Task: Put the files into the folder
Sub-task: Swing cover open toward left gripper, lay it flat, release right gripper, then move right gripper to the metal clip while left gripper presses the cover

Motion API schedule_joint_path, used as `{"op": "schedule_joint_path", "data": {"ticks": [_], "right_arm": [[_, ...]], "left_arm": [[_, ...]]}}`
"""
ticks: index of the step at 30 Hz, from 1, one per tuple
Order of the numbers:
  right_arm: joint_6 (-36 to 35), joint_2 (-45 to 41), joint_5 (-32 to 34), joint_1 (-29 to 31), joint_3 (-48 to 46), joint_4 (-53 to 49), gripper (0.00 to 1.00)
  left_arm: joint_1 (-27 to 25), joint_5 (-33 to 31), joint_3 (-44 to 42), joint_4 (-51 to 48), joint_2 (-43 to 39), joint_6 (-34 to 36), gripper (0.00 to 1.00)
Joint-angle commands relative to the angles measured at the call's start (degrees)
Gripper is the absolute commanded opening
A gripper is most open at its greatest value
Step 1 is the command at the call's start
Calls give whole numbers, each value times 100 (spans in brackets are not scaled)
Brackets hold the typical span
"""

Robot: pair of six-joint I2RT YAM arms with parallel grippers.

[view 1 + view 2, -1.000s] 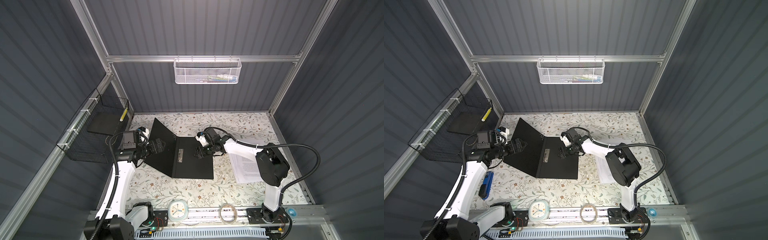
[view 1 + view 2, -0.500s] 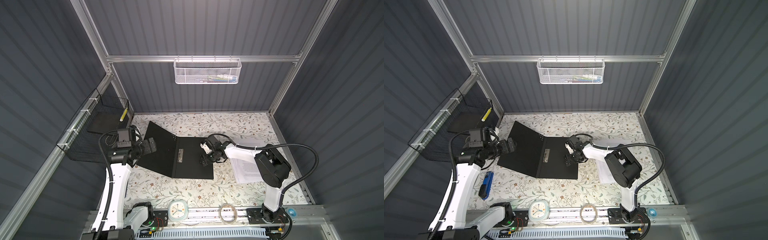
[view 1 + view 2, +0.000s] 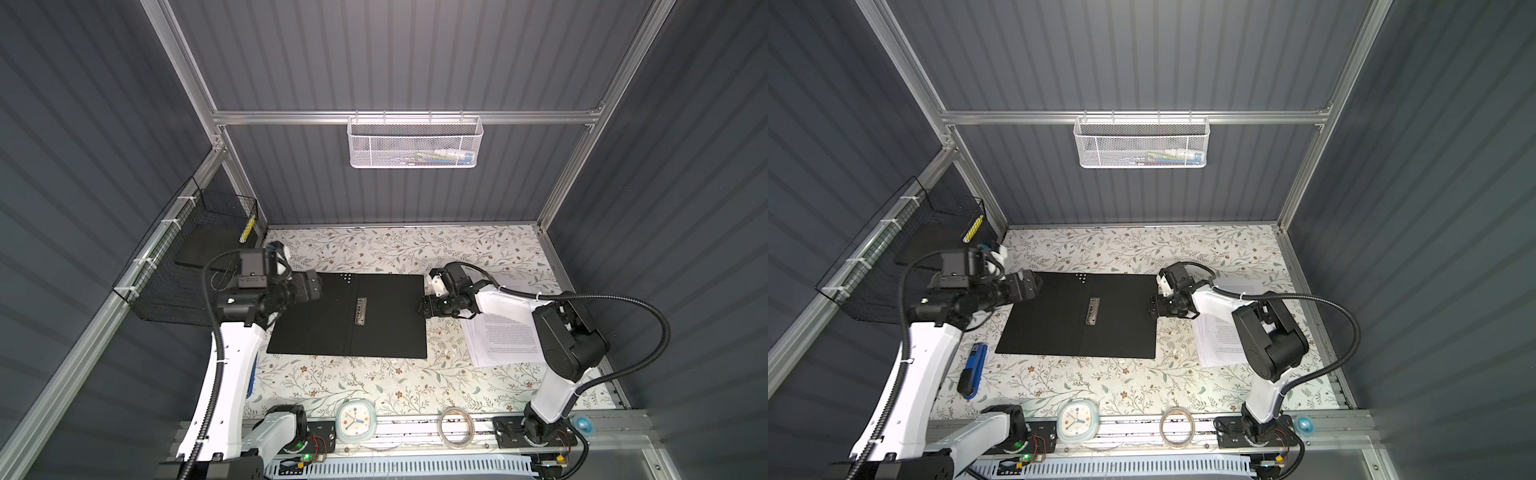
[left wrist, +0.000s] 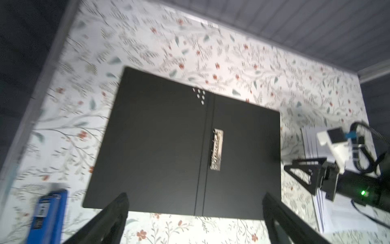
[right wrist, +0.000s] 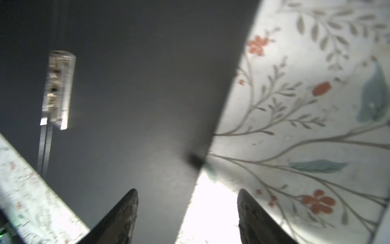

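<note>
Folder (image 3: pixel 374 328): open flat.
Files (image 3: pixel 509 345): near it, apart.
My left claw (image 4: pixel 194 195): wide apart, empty.
My right claw (image 5: pixel 187 193): parted, empty.

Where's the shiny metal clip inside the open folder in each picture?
In a top view: the metal clip sits mid-picture, on the open folder's spine.
In a top view: the clip is mid-picture too, on the spine.
Left wrist: the clip lies on the spine, beyond the left gripper.
Right wrist: the clip is blurred, off beside the right gripper.
Shared landmark: the folder's black inside.
</note>
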Motion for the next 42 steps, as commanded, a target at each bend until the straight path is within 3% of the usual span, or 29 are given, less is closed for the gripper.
{"op": "schedule_joint_path", "data": {"ticks": [1, 3, 6, 12, 18, 23, 33, 42], "right_arm": [[15, -357, -462, 22, -33, 205, 74], [44, -579, -454, 24, -102, 219, 74], [101, -975, -433, 29, -311, 223, 74], [200, -1354, -313, 28, -747, 135, 75], [531, -1212, 130, -60, -1110, 271, 75], [672, -887, -137, -61, -1230, 621, 74], [673, -243, -195, -64, -969, 906, 74], [643, 167, -196, -113, -585, 927, 74]], "left_arm": [[-546, 423, -884, 1124, -13, -676, 99], [-752, 704, -1403, 1967, 283, -1012, 99], [-1112, 453, -1853, 2907, 716, -1161, 99], [-1611, 589, -2074, 4164, 1693, -1055, 99], [-1720, 530, -1953, 4370, 2419, -747, 99], [-1725, -303, -2083, 4089, 2389, -794, 99], [-1727, 856, -2241, 4912, 2955, -593, 99], [-1760, 875, -2319, 4703, 3024, -352, 99]]}}
